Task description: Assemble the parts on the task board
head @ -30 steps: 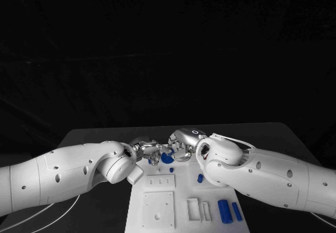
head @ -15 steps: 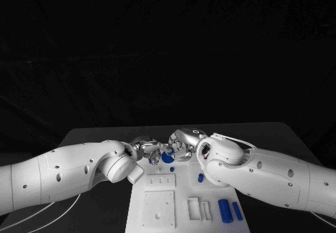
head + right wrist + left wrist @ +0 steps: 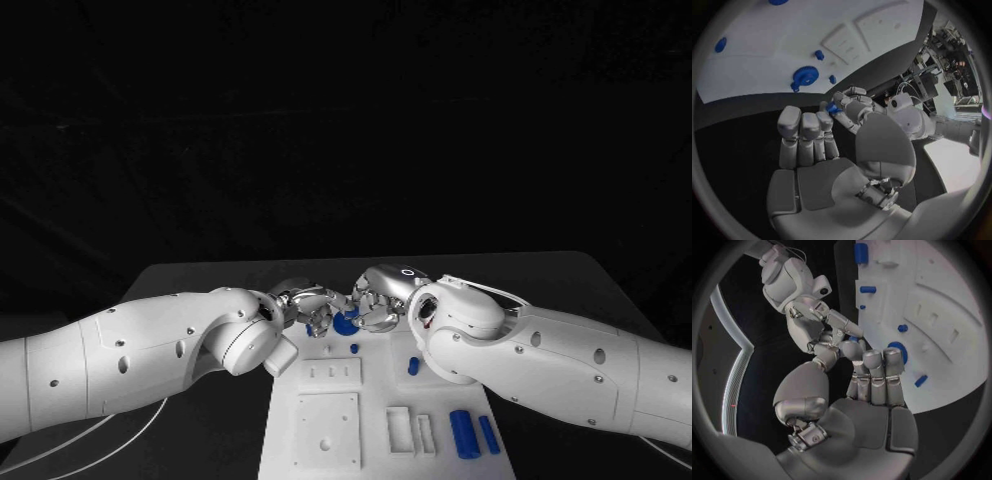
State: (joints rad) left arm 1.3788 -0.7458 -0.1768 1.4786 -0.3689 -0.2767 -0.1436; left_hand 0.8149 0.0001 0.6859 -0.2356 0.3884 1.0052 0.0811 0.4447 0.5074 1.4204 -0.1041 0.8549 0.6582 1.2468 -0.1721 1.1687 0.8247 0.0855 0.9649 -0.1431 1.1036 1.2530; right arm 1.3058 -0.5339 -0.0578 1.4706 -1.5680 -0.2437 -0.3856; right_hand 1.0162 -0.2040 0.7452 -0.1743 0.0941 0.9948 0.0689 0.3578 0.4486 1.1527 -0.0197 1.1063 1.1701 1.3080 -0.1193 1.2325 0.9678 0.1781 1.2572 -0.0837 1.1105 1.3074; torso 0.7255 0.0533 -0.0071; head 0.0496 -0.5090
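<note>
A: Head view? 
B: Both hands meet at the far end of the task board [image 3: 329,420], left hand [image 3: 300,303] facing right hand [image 3: 378,300], beside a blue gear [image 3: 345,324].

A: Wrist views? 
B: Left hand's fingers are curled together by a small blue part [image 3: 833,108], and I cannot tell whether they hold anything; right hand's fingers are opening, and they hold nothing.

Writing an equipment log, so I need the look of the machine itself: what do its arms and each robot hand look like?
Both arms are glossy white rounded shells dotted with small dark holes. The left robot hand and right robot hand are silver metal with segmented fingers and grey pads. Pale cables trail beside the left arm.
</note>
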